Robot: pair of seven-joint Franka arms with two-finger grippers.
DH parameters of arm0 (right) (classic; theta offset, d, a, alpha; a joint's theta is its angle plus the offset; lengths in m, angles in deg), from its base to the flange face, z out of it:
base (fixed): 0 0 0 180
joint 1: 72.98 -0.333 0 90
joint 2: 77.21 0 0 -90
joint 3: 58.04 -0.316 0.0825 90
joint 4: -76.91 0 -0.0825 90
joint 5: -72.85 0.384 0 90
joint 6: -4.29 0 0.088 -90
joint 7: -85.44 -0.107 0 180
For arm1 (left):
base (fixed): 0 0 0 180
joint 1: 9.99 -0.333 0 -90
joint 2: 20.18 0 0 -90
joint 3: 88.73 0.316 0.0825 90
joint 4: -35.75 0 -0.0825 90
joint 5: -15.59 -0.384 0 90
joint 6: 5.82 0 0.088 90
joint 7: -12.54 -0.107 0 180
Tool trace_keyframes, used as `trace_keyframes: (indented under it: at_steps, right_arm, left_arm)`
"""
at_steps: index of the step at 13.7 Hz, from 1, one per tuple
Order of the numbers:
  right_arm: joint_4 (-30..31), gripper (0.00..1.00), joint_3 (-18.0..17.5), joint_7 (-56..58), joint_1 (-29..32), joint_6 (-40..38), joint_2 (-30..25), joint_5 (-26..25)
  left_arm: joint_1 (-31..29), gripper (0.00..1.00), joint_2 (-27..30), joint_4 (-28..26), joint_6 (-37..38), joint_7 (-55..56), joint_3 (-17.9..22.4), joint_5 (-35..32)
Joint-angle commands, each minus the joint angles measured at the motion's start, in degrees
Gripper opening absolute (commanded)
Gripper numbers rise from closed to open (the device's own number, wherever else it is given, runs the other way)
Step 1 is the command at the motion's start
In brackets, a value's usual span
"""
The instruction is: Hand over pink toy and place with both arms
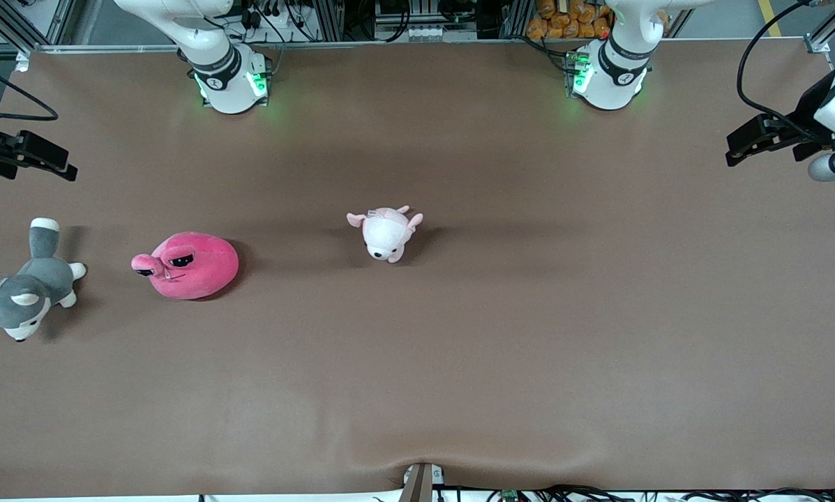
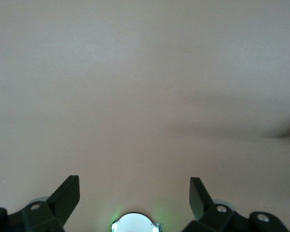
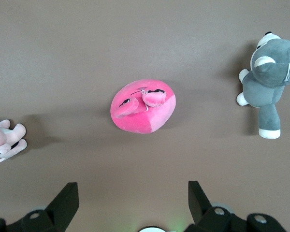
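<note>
pink toy (image 1: 192, 265) lies on the tabletop (image 1: 459, 348); right tool (image 3: 133, 203) over it, released; left tool (image 2: 135, 198) over bare tabletop, released.

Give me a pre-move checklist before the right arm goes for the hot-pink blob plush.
1. Round hot-pink plush toy free on the brown table, nothing on it: ok.
2. Right gripper open, empty, looking down on the toy: ok.
3. Grey-and-white plush dog lies apart from the toy, toward the right arm's end: ok.
4. Small pale pink-and-white plush animal apart from the toy: ok.
5. Left gripper open, empty, over bare table at its own end: ok.
6. Placing spot marked: cannot tell.
</note>
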Motion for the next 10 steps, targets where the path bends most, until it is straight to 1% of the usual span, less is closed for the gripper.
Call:
trace_keyframes:
  at_steps: [1,10]
  right_arm:
    - [0.33,1.00,-0.09,0.47,-0.02,-0.19,-0.43,-0.33]
    - [1.21,1.00,0.00,1.26,0.41,0.16,-0.25,-0.42]
  left_arm:
    - [-0.45,1.00,-0.02,1.07,0.35,2.14,-0.23,0.39]
    - [-0.09,1.00,-0.55,0.71,0.88,2.15,-0.85,0.48]
